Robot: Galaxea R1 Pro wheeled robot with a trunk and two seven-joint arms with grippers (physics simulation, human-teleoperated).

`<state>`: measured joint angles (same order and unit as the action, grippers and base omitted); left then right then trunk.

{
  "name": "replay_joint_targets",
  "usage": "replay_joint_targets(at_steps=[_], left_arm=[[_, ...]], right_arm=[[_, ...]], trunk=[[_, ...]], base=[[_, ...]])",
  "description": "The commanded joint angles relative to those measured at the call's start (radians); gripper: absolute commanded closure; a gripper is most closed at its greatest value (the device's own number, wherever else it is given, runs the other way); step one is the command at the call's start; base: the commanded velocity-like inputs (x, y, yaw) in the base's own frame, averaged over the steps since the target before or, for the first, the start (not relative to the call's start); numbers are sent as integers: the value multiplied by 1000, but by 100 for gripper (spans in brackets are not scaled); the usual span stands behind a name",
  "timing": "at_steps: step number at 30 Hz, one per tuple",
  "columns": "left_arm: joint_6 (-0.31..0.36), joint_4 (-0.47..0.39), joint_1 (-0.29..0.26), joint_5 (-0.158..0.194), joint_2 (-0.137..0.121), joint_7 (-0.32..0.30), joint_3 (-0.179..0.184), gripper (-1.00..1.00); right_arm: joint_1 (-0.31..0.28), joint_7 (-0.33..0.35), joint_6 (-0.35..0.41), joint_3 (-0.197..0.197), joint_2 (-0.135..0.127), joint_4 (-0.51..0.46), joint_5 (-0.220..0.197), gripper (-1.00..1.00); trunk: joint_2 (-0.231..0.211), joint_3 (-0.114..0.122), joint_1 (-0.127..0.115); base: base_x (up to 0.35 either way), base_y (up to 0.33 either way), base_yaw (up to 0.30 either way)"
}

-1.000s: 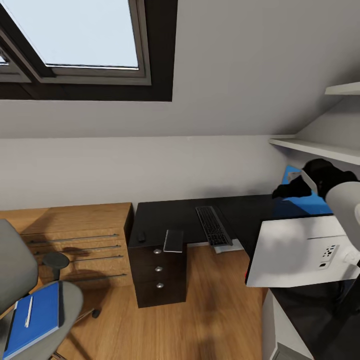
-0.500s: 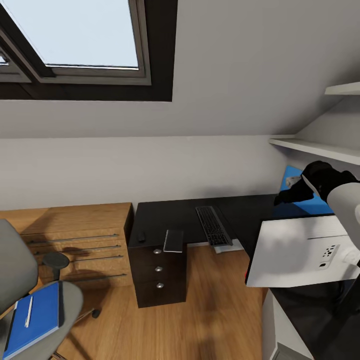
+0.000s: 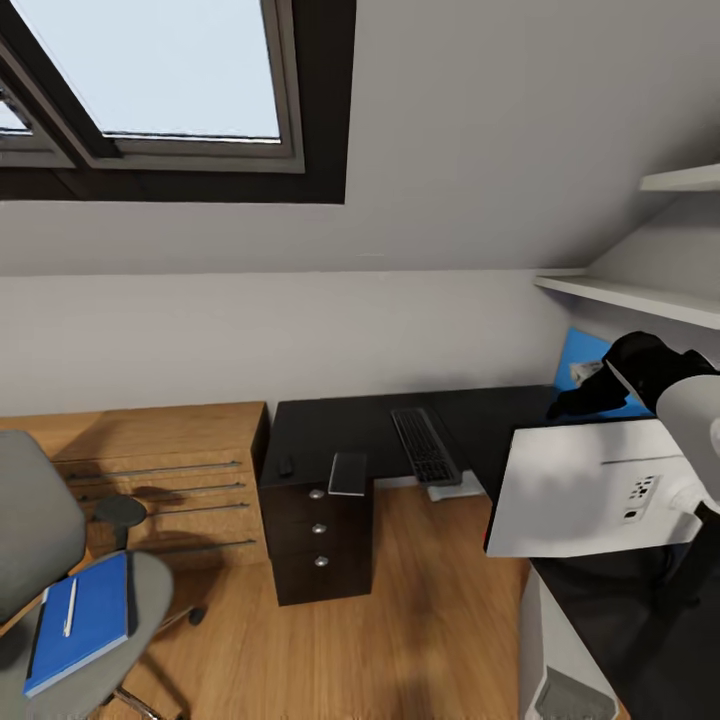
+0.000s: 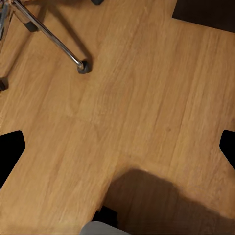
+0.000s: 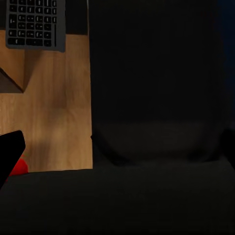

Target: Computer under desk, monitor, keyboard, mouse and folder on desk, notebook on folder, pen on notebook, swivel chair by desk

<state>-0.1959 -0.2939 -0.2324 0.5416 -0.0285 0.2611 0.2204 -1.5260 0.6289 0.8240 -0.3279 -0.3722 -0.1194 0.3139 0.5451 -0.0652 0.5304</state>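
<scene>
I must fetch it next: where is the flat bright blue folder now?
In the head view, the flat bright blue folder lies lower left on the grey swivel chair's seat, the white pen on it.

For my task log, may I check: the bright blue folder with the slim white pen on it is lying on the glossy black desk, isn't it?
Not quite. In the head view, the bright blue folder with the slim white pen on it lies on the seat of the grey padded swivel chair, not on the glossy black desk.

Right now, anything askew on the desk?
Yes. The keyboard and notebook both overhang the front edge of the desk. The folder, with the pen on it, lies on the swivel chair.
</scene>
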Motion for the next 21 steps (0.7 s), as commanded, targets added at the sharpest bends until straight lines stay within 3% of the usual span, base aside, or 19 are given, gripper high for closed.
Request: replay_joint_targets(at_steps=[1, 21], left_arm=[[-3, -1, -1, 7, -1, 6, 9, -100], [-2, -1, -1, 6, 18, 6, 8, -100]], right_arm=[[1, 11, 1, -2, 0, -2, 11, -100], [3, 11, 0, -7, 1, -5, 14, -100]], trunk=[[2, -2, 0], [2, -2, 0]], base=[[-234, 0, 0], [-194, 0, 0]])
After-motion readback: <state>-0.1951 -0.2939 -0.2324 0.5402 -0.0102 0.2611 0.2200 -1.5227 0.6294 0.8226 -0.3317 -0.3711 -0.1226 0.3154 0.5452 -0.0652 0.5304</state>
